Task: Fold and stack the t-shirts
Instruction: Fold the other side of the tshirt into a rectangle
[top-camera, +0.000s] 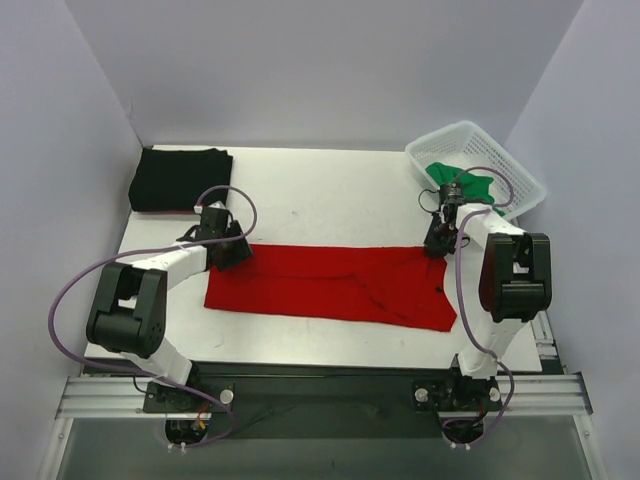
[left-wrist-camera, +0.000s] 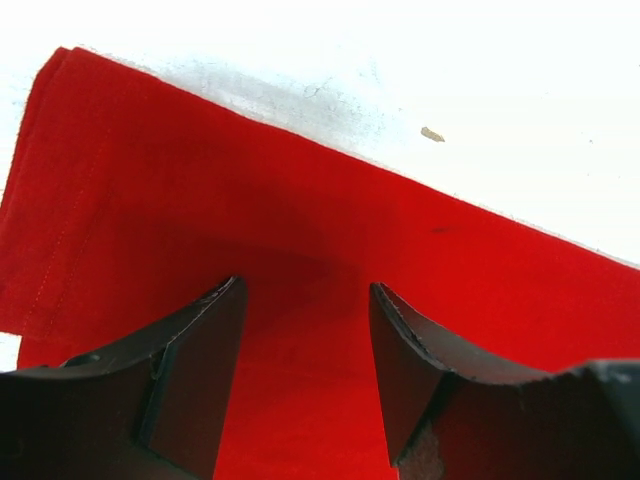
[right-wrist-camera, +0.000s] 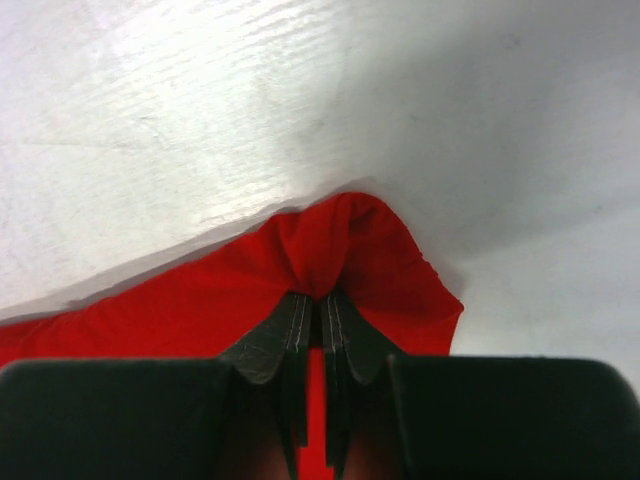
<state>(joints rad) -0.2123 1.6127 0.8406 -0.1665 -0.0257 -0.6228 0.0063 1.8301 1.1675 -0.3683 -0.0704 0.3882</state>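
Red t-shirt (top-camera: 330, 285) — right gripper (right-wrist-camera: 320, 298) pinches its far-right corner | left gripper (left-wrist-camera: 306, 288), jaws apart, over left end

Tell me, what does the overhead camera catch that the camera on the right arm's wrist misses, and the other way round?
Only the overhead view shows the folded black t-shirt at the far left corner, the green t-shirt in the white basket, and the left gripper. Only the right wrist view shows, close up, the right gripper pinched shut on a puckered corner of cloth. Both show the red t-shirt lying on the white table.
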